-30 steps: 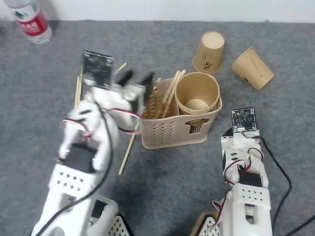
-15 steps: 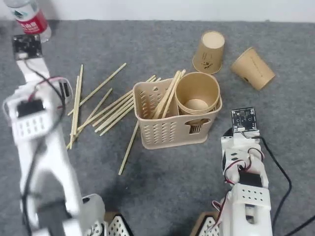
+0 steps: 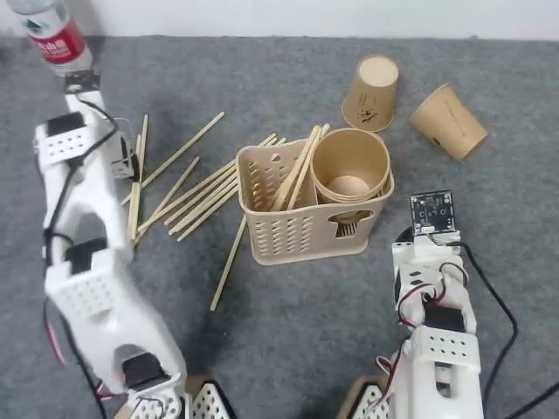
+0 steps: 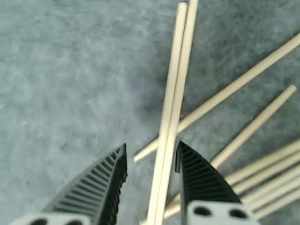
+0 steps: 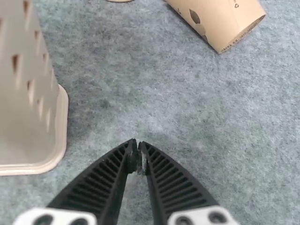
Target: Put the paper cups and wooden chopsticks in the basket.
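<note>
- Wooden sticks first: a handful of chopsticks stand slanted in the left compartment of the basket. That part I judge done.
- Nested cups sit upright in the right compartment, a stack of several; exact count cannot be told.
- Left to do: the loose chopsticks lie fanned over the grey carpet, left of the basket. One stray stick lies by the basket's front left corner.
- Also left: two cups outside, behind and to the right of the basket. The near cup lies on its side and the far cup stands upside down on the carpet, apart from each other.
- Left gripper: low over the outer edge of the scatter. Jaws part-open and straddling a pair of chopsticks that lie side by side; one jaw is close against the pair, the other apart. Not clamped yet.
- Right gripper: jaws pressed together, empty, over bare carpet just right of the basket.
- Plastic bottle at the far left corner.
- Judgement: roughly half done, with most sticks and two cups outstanding.
</note>
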### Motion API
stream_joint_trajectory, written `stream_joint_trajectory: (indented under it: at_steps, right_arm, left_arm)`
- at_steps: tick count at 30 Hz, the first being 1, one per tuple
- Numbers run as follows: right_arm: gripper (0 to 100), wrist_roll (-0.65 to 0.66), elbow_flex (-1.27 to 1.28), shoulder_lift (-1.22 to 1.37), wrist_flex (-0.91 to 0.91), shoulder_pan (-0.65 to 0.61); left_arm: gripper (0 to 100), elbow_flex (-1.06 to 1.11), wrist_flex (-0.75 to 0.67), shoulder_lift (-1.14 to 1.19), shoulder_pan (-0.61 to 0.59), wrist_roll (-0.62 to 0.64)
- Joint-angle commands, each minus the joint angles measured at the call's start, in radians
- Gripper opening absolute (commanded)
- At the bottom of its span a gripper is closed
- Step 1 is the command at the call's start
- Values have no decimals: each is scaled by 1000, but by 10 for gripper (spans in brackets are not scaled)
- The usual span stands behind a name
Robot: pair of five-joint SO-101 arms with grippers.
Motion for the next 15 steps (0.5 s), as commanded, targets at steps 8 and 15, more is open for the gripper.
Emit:
stream_joint_trajectory:
  at_steps: [8, 15]
  right_arm:
    - [15, 104, 15, -15, -22, -51]
    - [15, 104, 15, -15, -22, -51]
  left_arm:
    - [160, -420, 74, 278, 72, 107]
    - [160, -642, 123, 413, 68, 155]
